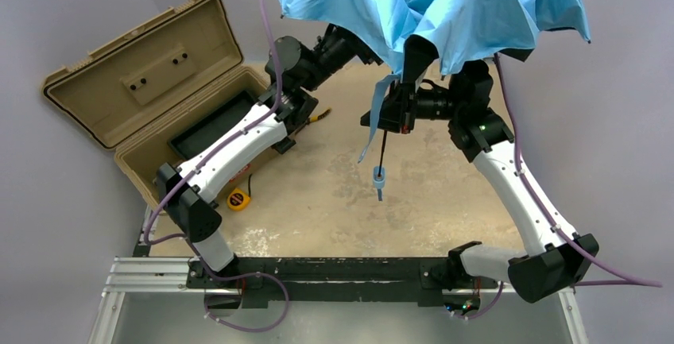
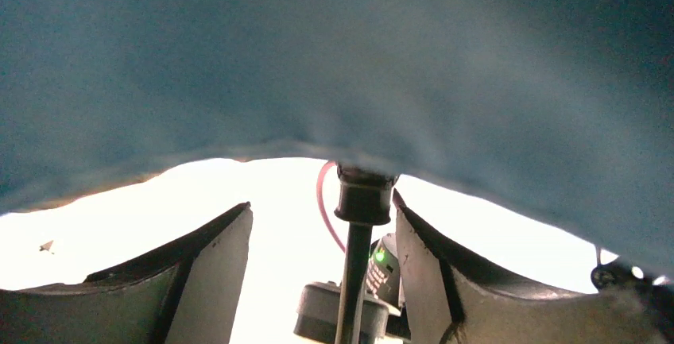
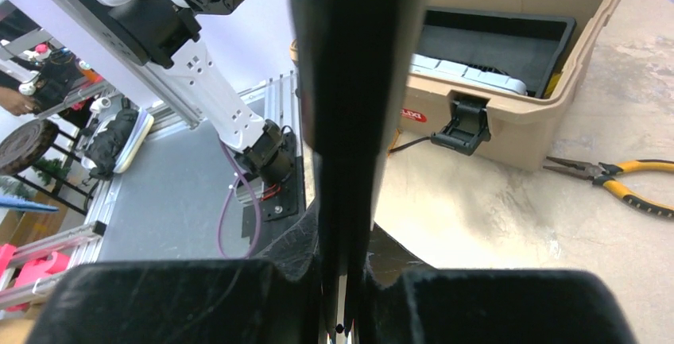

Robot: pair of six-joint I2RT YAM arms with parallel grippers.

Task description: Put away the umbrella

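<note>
My right pincer point(image 1: 389, 121) is pressed together on the umbrella point(image 1: 445, 2), gripping its black shaft point(image 1: 382, 152). The canopy is spread above and the handle point(image 1: 379, 175) hangs over bare table point(image 1: 334, 209). My left pincer point(image 2: 319, 205) is spread on either side of that shaft, under the fabric. To its left, the open tan case point(image 1: 143, 66) holds a black tray point(image 1: 211, 125). Only my right wrist view shows the pliers point(image 3: 616, 177) clearly, lying beside the case.

At twelve o'clock in the top view we see the umbrella point(image 1: 445, 2) as thin sky-blue cloth, creased, faintly shiny; its shaft point(image 1: 383, 149) looks smooth and black, its handle point(image 1: 378, 175) blue plastic. The case point(image 1: 143, 66) at ten o'clock is matt tan plastic. We find the tabletop point(image 1: 318, 201) rough, worn, blotchy beige. The arm shells point(image 1: 230, 141) are glossy white plastic, the rail point(image 1: 151, 268) at seven o'clock brushed metal.
</note>
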